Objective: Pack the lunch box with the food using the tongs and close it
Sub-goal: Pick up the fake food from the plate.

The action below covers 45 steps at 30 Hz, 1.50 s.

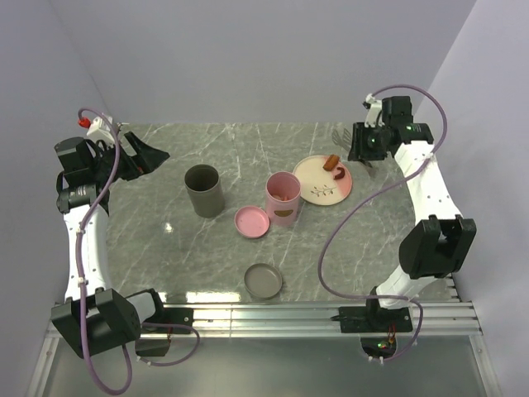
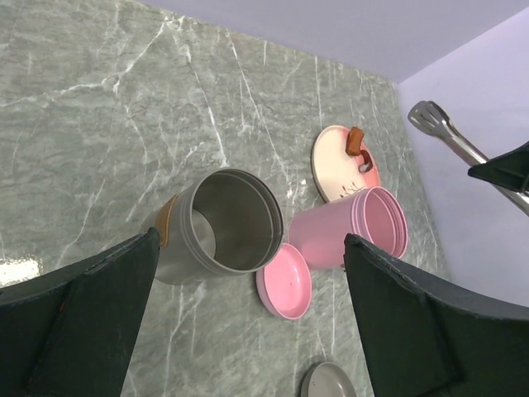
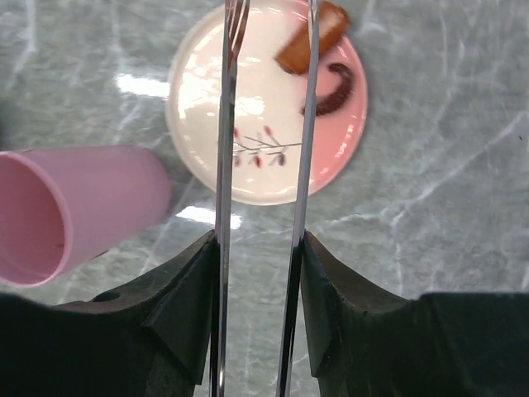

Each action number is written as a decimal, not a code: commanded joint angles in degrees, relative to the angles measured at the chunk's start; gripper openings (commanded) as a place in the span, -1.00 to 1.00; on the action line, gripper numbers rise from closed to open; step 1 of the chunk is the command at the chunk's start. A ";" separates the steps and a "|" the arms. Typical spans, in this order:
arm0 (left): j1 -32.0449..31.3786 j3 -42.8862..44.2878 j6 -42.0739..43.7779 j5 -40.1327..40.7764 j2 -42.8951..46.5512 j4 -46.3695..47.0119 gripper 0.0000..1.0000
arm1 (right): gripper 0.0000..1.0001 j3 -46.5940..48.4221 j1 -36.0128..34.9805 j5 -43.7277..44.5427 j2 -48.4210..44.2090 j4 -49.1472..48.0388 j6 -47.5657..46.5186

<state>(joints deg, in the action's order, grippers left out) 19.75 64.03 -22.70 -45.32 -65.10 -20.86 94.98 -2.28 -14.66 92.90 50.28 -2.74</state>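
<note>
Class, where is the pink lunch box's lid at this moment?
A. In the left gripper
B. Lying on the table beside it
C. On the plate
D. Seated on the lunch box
B: the pink lid lies beside the open lunch box, off its mouth.

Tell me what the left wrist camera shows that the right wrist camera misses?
Only the left wrist view: a grey canister, a pink lid, the edge of a grey lid, and the open left gripper.
Only the right wrist view: the right gripper clamped on the tongs, both thin arms seen up close.
Both: the open lunch box, the plate, the food on it, and the tongs.
</note>
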 commanded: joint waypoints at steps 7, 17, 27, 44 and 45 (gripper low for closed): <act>0.20 2.24 3.54 -1.00 -0.20 -1.28 0.99 | -0.05 -1.38 3.95 -2.13 5.88 -0.53 -0.69; 0.29 1.71 4.33 -0.74 0.15 -1.73 0.99 | -0.06 1.08 3.95 -0.73 12.74 -0.98 -0.25; 0.29 2.06 4.68 -0.21 -0.64 -2.17 0.99 | -0.06 2.84 3.95 -3.09 16.25 -1.06 0.19; 0.29 0.83 5.03 -0.73 -0.55 -2.08 0.99 | -0.02 7.33 3.43 -10.39 21.35 0.26 1.51; 0.20 0.75 5.03 -0.73 -0.55 -2.08 0.99 | -0.01 7.15 3.25 -10.57 21.35 0.26 1.43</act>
<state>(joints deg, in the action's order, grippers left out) 19.75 64.55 -18.72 -45.23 -65.87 -23.66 99.77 1.37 -23.20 114.34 50.57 -1.69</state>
